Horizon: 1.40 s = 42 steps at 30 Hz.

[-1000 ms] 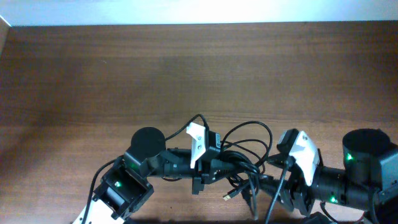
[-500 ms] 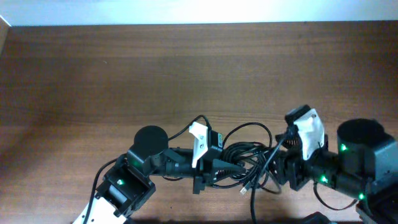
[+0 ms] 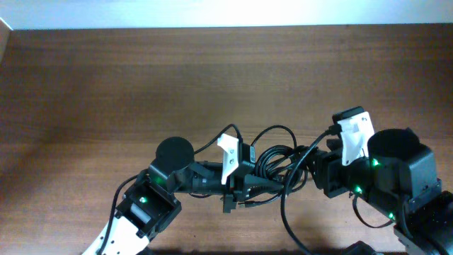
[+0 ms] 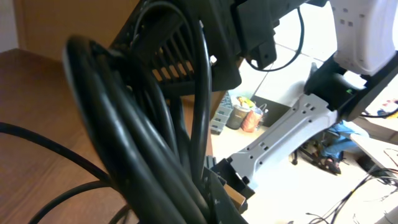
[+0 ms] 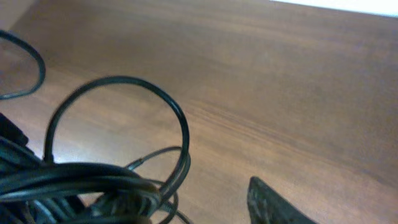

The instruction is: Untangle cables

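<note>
The cables [image 3: 277, 152] are held bunched in the air above the worktop [image 3: 212, 78]. The left hand [image 3: 258, 185] is clenched on them; the right hand's [image 3: 316, 175] grip cannot be told. It should probably take one outer loop and draw it gently rightward.

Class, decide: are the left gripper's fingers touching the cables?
Touching. In the left wrist view the cables run into the left gripper, clamped between its fingers.
</note>
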{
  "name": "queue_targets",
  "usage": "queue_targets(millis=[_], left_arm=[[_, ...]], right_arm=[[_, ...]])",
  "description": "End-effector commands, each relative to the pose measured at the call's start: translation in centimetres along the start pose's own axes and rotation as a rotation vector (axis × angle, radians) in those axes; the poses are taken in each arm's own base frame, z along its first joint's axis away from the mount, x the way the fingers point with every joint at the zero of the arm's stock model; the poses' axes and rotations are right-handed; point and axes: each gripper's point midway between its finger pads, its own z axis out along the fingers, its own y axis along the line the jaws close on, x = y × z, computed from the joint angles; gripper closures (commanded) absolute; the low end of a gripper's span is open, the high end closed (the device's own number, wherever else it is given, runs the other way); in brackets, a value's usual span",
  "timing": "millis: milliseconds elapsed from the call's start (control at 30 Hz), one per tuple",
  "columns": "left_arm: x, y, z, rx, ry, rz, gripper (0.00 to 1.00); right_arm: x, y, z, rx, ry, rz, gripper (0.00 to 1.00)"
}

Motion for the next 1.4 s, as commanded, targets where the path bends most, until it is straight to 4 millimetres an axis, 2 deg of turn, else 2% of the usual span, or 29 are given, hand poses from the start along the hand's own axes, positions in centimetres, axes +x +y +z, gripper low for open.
queue_targets(millis=[0, 33, 133, 200, 233, 267, 367, 400, 500, 567, 600, 633, 767, 800, 833, 867, 933, 1000, 1033, 1100, 1167, 1200, 1233, 1367], left_arm=[[-0.1, -7.2, -1.5, 0.327, 0.03, 0.103, 1.0], [-0.3, -7.3, -1.5, 0.328, 0.023, 0.117, 1.0], [-0.6, -7.0, -1.4, 0.313, 0.014, 0.127, 1.0], [-0.6, -6.8, -1.3, 0.297, 0.011, 0.125, 1.0], [-0.6, -6.2, -1.1, 0.267, 0.012, 0.111, 1.0], [-0.1, -4.5, -0.8, 0.173, 0.024, 0.055, 1.0], [0.7, -1.9, -0.6, 0.026, 0.041, -0.007, 1.0], [1.1, -1.1, -0.6, -0.022, 0.05, -0.032, 1.0], [1.2, -0.4, -0.6, -0.062, 0.051, -0.044, 1.0], [1.8, 0.7, -0.7, -0.127, 0.067, -0.073, 1.0], [2.8, 2.0, -1.0, -0.203, 0.094, -0.111, 1.0], [3.2, 2.3, -1.2, -0.224, 0.106, -0.125, 1.0], [3.2, 2.3, -1.1, -0.221, 0.108, -0.127, 1.0], [3.2, 2.2, -1.1, -0.221, 0.108, -0.127, 1.0], [3.3, 2.3, -1.1, -0.221, 0.109, -0.129, 1.0], [3.4, 2.3, -1.2, -0.222, 0.114, -0.133, 1.0], [3.7, 2.3, -1.2, -0.222, 0.126, -0.124, 1.0], [3.8, 2.3, -1.2, -0.222, 0.13, -0.119, 1.0], [3.7, 2.3, -1.2, -0.222, 0.128, -0.117, 1.0], [3.1, 1.4, -1.0, -0.168, 0.109, -0.092, 1.0], [2.2, -1.0, -0.6, -0.022, 0.088, 0.007, 1.0], [2.2, -1.9, -0.7, 0.033, 0.091, 0.055, 1.0], [2.3, -2.2, -0.7, 0.046, 0.092, 0.062, 1.0], [2.3, -2.2, -0.7, 0.048, 0.092, 0.062, 1.0]], right_arm=[[-3.3, -8.1, -1.6, 0.455, -0.163, 0.082, 0.94], [-3.3, -8.0, -1.5, 0.442, -0.16, 0.082, 0.96], [-3.5, -7.4, -1.3, 0.407, -0.166, 0.075, 0.96], [-4.6, -5.1, -0.8, 0.28, -0.183, -0.041, 0.96], [-5.0, -4.6, -0.9, 0.253, -0.201, -0.056, 0.96], [-5.5, -3.9, -1.3, 0.217, -0.231, -0.06, 0.96], [-6.5, -1.6, -2.5, 0.092, -0.295, -0.127, 0.96], [-6.6, 0.3, -3.3, -0.009, -0.324, -0.154, 0.96], [-6.5, 3.7, -4.5, -0.207, -0.349, -0.192, 0.96], [-6.4, 4.2, -4.6, -0.237, -0.346, -0.197, 0.96], [-6.7, 5.3, -5.1, -0.301, -0.365, -0.213, 0.96], [-7.1, 5.6, -5.3, -0.313, -0.383, -0.219, 0.96], [-7.2, 5.4, -5.3, -0.299, -0.385, -0.216, 0.94], [-7.2, 4.2, -4.9, -0.23, -0.382, -0.199, 0.74], [-7.4, 2.7, -4.6, -0.141, -0.381, -0.179, 0.61], [-7.5, -0.9, -4.4, 0.056, -0.38, -0.102, 0.58], [-7.6, -3.7, -4.8, 0.215, -0.389, -0.054, 0.57], [-6.3, -4.0, -4.3, 0.226, -0.334, -0.058, 0.53], [-4.5, -4.3, -3.8, 0.233, -0.256, -0.065, 0.51], [-2.0, -3.4, -3.1, 0.167, -0.147, -0.08, 0.51], [-0.3, -0.7, -2.7, 0.009, -0.077, -0.165, 0.43], [0.6, 1.9, -2.9, -0.15, -0.053, -0.261, 0.33], [1.3, 3.5, -3.2, -0.249, -0.037, -0.319, 0.31], [2.7, 4.9, -3.6, -0.342, 0.008, -0.323, 0.31]])
